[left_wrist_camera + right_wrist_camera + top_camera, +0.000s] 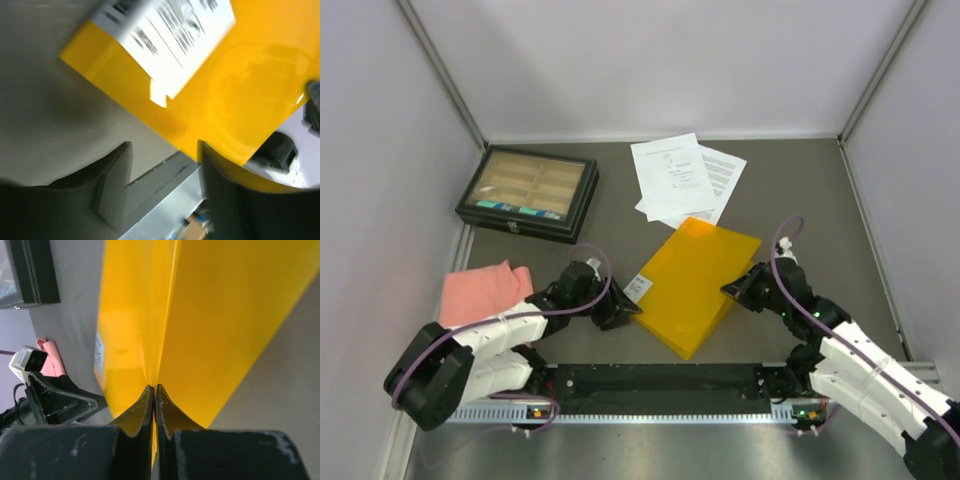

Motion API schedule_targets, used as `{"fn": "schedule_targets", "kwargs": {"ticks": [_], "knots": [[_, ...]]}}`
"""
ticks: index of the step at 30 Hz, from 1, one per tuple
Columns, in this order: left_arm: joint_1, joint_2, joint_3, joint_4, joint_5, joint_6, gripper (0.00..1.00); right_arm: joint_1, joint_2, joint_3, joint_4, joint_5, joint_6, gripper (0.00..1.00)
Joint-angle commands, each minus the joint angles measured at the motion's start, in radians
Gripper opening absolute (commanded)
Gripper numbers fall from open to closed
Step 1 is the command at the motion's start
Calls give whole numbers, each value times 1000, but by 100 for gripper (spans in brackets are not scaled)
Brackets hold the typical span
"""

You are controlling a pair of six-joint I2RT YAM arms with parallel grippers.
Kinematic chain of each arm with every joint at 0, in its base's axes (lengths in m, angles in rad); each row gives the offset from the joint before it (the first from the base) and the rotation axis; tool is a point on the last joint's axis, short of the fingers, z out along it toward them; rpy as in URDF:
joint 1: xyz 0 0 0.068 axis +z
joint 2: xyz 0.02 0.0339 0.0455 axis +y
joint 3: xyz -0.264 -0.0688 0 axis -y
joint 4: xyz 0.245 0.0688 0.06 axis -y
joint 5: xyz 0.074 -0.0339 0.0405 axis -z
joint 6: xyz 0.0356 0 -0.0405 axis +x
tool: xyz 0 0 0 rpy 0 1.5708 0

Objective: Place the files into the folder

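Note:
The yellow-orange folder (pixel 700 275) lies in the middle of the table, its white barcode label (pixel 638 287) at the left corner. The files (pixel 680 178), a few white printed sheets, lie fanned just behind it. My right gripper (pixel 742 286) is shut on the folder's right edge; in the right wrist view its jaws (pixel 154 390) pinch a thin yellow cover sheet, lifted a little off the rest of the folder (pixel 225 315). My left gripper (pixel 623 312) is open at the folder's near-left edge. In the left wrist view (pixel 165 167) one finger (pixel 215 185) touches the folder (pixel 240 100) below the label (pixel 170 35).
A black compartment box (pixel 528 193) stands at the back left. A pink cloth (pixel 485 290) lies at the left beside my left arm. A black and metal rail (pixel 650 385) runs along the near edge. Grey walls close in the table on three sides.

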State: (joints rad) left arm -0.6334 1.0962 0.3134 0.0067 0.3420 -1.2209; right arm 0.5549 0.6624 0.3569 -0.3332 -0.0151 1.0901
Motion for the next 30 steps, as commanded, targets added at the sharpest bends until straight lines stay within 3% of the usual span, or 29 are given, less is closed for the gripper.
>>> {"fn": "schedule_targets", "kwargs": {"ticks": [1,3,9,12,20,25,30], "knots": [[-3,-16,95,59,193,176,85,8,-47,189,-237,136,-192,0],[-3,-38,156,6,238,231,95,8,-52,241,-288,141,-232,0],[-3,-88,393,-343,154,512,96,8,37,532,-493,113,-396,0],[-5,-99,484,-425,60,569,96,8,101,663,-579,74,-493,0],[-3,-87,607,-481,-55,558,96,8,357,959,-793,23,-725,0],[-2,-101,541,-443,-104,515,96,23,443,975,-742,-83,-722,0],[-2,-114,448,-351,-81,469,98,88,490,1011,-701,-51,-665,0]]}}
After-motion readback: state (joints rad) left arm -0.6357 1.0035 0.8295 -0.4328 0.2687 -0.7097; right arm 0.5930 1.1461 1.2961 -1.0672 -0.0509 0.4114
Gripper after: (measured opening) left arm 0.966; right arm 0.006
